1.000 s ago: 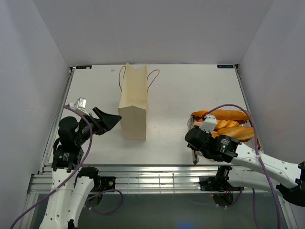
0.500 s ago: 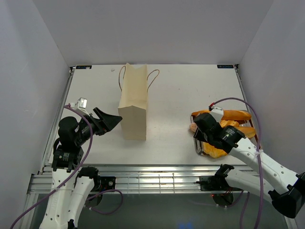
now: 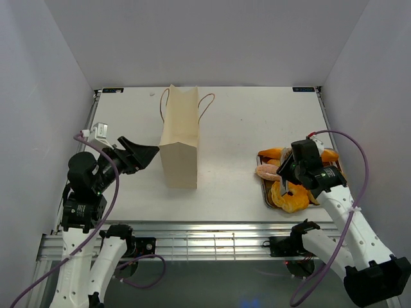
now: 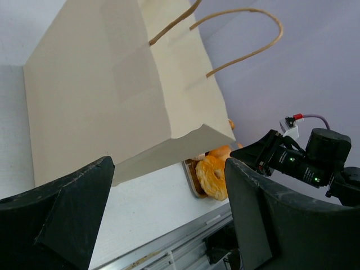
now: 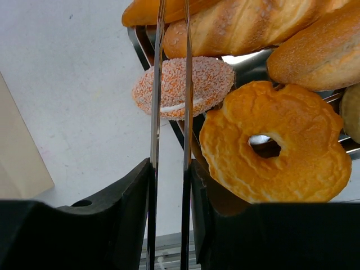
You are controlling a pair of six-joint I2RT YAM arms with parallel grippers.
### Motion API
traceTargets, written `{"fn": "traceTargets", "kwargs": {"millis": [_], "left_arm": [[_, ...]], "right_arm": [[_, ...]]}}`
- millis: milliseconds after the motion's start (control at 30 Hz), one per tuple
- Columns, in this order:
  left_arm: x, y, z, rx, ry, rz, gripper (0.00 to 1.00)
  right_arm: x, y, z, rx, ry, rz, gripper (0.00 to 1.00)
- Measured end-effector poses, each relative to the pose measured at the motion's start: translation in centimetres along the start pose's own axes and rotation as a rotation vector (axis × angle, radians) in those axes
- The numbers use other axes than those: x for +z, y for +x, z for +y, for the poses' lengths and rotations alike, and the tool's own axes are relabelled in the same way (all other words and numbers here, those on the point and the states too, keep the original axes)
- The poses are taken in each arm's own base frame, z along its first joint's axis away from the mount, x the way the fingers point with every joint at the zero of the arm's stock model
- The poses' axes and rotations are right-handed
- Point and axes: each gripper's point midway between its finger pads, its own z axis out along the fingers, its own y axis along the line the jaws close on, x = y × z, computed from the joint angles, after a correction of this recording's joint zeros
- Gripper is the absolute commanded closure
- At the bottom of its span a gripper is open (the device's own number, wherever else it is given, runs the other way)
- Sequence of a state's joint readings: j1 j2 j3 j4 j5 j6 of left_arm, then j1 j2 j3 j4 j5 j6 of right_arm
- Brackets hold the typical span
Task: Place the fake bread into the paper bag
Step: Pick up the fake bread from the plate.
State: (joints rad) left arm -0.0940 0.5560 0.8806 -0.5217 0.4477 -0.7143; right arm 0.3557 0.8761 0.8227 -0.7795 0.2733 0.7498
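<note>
- We see the paper bag (image 3: 180,144) standing upright on the table (image 3: 250,115), left of centre.
- The fake bread (image 3: 292,197) lies heaped in the metal tray (image 5: 142,44) at the right, well apart from the bag.
- Our left gripper (image 3: 149,158) gapes wide, empty, just beside the bag's near corner.
- Our right gripper (image 5: 170,185) clamps the tongs (image 5: 156,112), blades nearly together over the pinkish bun (image 5: 211,81).

A white counter (image 3: 237,128) carries a tan paper bag (image 3: 179,144) left of centre, its cord handles toward the far edge, and a silver tray (image 3: 264,192) well apart at the right.
</note>
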Motion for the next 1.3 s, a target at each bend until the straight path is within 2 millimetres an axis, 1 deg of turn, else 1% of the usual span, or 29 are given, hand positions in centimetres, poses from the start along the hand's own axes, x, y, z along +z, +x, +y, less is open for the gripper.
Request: {"fn": "traceTargets", "kwargs": {"millis": [133, 267, 500, 633, 833, 1033, 1300], "left_arm": [[-0.2, -2.3, -1.6, 0.050, 0.016, -0.049, 0.10], [-0.2, -3.2, -2.3, 0.081, 0.028, -0.064, 0.10], [0.2, -3.0, -2.3, 0.100, 0.040, -0.043, 0.10], [0.5, -3.0, -2.4, 0.116, 0.054, -0.032, 0.10], [0.9, -2.7, -2.6, 0.129, 0.083, -0.005, 0.10], [1.0, -2.5, -2.8, 0.134, 0.099, 0.008, 0.10], [1.0, -2.6, -3.1, 0.140, 0.116, 0.003, 0.10]], "right_arm": [[-0.2, -1.3, -1.2, 0.071, -0.006, -0.008, 0.61], [-0.1, -2.3, -2.6, 0.158, 0.004, -0.004, 0.60], [0.0, -3.3, -4.2, 0.296, 0.004, 0.003, 0.60], [0.1, -3.3, -4.9, 0.347, 0.007, 0.010, 0.56], [0.0, -4.2, -6.5, 0.429, 0.019, -0.010, 0.53], [-0.2, -4.5, -6.7, 0.450, 0.009, -0.016, 0.48], [0.3, -4.6, -7.5, 0.494, 0.014, 0.010, 0.47]]}}
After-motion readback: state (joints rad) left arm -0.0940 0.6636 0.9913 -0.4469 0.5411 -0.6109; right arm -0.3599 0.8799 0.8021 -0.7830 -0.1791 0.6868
